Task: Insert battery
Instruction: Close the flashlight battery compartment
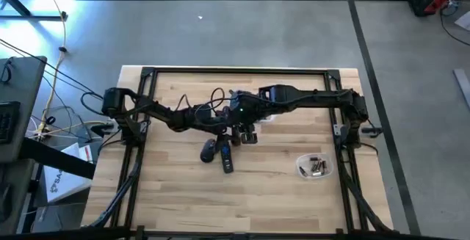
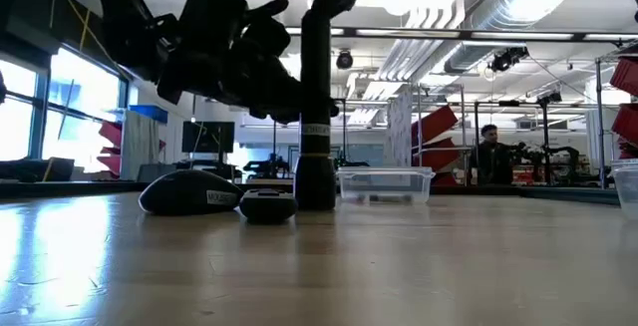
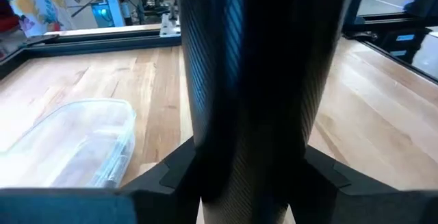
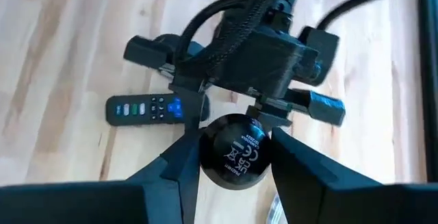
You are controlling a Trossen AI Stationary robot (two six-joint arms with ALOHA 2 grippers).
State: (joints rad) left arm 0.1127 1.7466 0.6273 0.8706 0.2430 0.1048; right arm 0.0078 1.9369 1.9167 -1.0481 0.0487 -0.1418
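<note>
Both arms meet over the middle of the table (image 1: 183,196). In the right wrist view the right gripper (image 4: 236,157) has its fingers (image 4: 183,162) closed against the sides of a round black object (image 4: 234,153) with printed markings, which reads as a flashlight seen end-on; in the low view it stands upright as a dark cylinder (image 2: 315,171) on the wood. The left gripper (image 4: 263,111) has its fingers around the flashlight's body, below the right gripper, and whether it is open or closed cannot be told; its own wrist view is almost filled by a dark tube (image 3: 256,94). A remote (image 4: 145,107) lies flat on the table beside the flashlight, and a mouse (image 2: 189,192) rests near it. A clear container (image 1: 314,166) holding small batteries sits well apart, toward the right arm's base.
</note>
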